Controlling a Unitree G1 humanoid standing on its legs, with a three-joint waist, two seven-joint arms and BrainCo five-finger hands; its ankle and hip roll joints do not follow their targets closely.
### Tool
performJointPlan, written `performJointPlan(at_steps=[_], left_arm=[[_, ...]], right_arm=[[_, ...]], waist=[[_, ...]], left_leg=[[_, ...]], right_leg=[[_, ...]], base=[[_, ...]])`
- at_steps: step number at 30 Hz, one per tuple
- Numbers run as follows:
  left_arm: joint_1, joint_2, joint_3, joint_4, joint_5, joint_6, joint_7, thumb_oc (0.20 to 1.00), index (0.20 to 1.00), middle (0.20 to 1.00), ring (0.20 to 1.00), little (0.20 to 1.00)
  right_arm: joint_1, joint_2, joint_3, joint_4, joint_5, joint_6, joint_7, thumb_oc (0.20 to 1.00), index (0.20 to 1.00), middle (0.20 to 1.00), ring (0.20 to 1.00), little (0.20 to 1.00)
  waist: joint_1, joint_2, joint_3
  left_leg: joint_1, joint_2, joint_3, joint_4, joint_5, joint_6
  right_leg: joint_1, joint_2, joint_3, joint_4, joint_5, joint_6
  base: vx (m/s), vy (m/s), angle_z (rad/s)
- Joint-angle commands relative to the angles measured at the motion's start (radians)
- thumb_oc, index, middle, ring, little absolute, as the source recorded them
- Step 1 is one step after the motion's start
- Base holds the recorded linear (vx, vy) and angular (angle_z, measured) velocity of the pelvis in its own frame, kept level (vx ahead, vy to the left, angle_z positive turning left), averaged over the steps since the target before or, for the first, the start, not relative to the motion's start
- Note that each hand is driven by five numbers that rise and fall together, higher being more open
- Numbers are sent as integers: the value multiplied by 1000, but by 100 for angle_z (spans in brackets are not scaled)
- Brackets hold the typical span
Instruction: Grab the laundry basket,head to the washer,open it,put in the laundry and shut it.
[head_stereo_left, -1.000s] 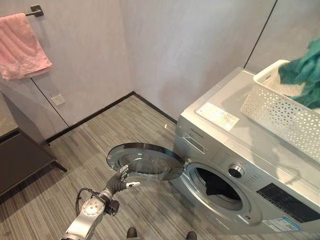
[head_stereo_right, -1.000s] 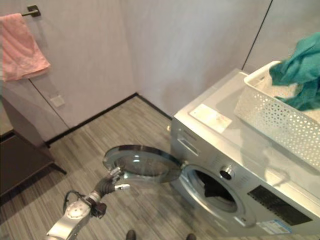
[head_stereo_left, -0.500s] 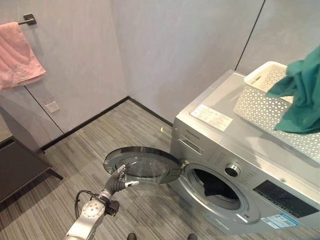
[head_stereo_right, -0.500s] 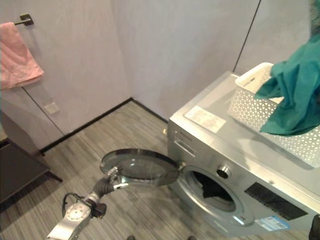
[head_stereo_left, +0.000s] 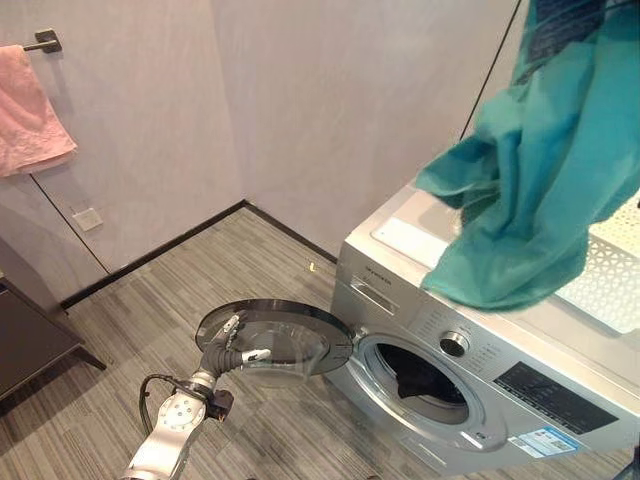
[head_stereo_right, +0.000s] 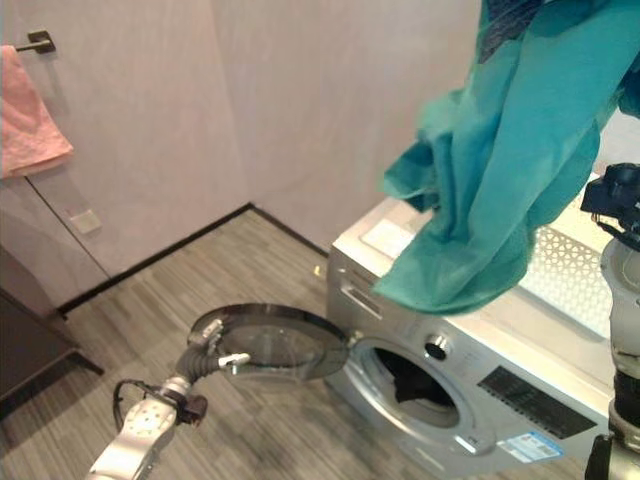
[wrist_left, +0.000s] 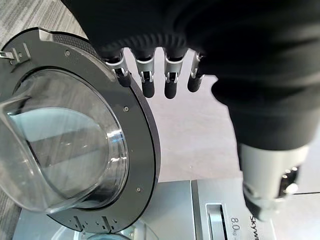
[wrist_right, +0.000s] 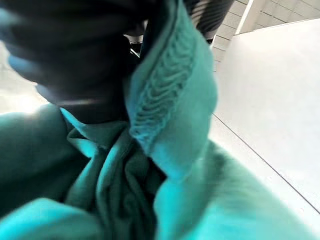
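One teal garment (head_stereo_left: 530, 190) hangs pinched in my right hand (wrist_right: 75, 55) above the washer (head_stereo_left: 480, 400), while my left hand (head_stereo_left: 228, 355), fingers straight, rests at the open door (head_stereo_left: 275, 337).

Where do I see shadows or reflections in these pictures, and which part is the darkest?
Left wrist view: the door glass carries pale reflections. Left eye view: the cloth throws a soft shadow on the washer top under it; the drum opening is the darkest part.
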Motion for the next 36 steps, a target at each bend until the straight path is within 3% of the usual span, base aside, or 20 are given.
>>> performJointPlan(at_steps=[1,6,9,10,15,16,17,19,26,36], left_arm=[[-23,2,22,-50,31,-75,22,1000,1000,1000,1000,1000],[-21,9,38,-67,36,-81,20,1000,1000,1000,1000,1000],[-26,29,54,-110,37,-89,22,1000,1000,1000,1000,1000],[-48,52,54,-143,39,-86,19,1000,1000,1000,1000,1000],[-44,54,59,-146,38,-84,18,1000,1000,1000,1000,1000],[-137,128,22,-195,91,-59,-35,1000,1000,1000,1000,1000],[-247,151,-26,-195,108,-34,-64,1000,1000,1000,1000,1000],[-298,147,-50,-182,104,-29,-66,1000,1000,1000,1000,1000],[-651,-26,-210,59,34,17,44,1000,1000,1000,1000,1000],[-828,-104,-313,95,-84,40,31,1000,1000,1000,1000,1000]], right_arm=[[29,14,-89,-11,110,-27,60,200,200,200,200,200],[141,102,-79,-50,215,-56,150,200,200,200,200,200],[205,184,10,-70,296,-56,239,200,200,200,200,200],[226,230,106,-57,369,-45,298,200,200,200,200,200],[224,232,109,-56,370,-44,300,200,200,200,200,200],[222,255,243,-59,451,-11,393,200,200,200,200,200],[179,263,315,-62,476,8,420,200,200,200,200,200],[158,269,334,-61,482,12,423,200,200,200,200,200],[27,320,466,-20,474,40,371,200,200,200,200,200],[-62,345,518,36,447,73,341,200,200,200,200,200]], waist=[[-5,17,-25],[-17,20,-25],[-26,21,-24],[-27,24,-20],[-29,22,-21],[-32,35,-23],[-34,34,-30],[-34,33,-28],[-41,32,-29],[-36,42,-14]], left_leg=[[34,36,-16,8,-76,3],[38,37,-9,8,-76,4],[46,36,0,8,-79,5],[52,36,5,8,-80,5],[53,36,6,8,-80,5],[69,38,13,8,-87,3],[72,34,16,8,-83,2],[73,33,14,8,-84,1],[73,33,8,8,-78,-1],[66,37,-4,8,-71,-2]], right_leg=[[-9,-76,39,55,-67,68],[-14,-77,47,56,-66,67],[-15,-79,57,59,-66,66],[-13,-80,61,59,-66,65],[-14,-81,62,59,-66,65],[-5,-80,67,63,-74,67],[-2,-86,64,64,-70,67],[2,-86,62,64,-71,67],[9,-87,49,65,-74,65],[14,-83,36,66,-82,63]], base=[[4,-6,-12],[-13,-1,-10],[-16,1,-7],[-8,3,-6],[-2,1,-12],[11,41,-2],[9,42,-4],[-1,-1,3],[0,0,2],[5,3,5]])
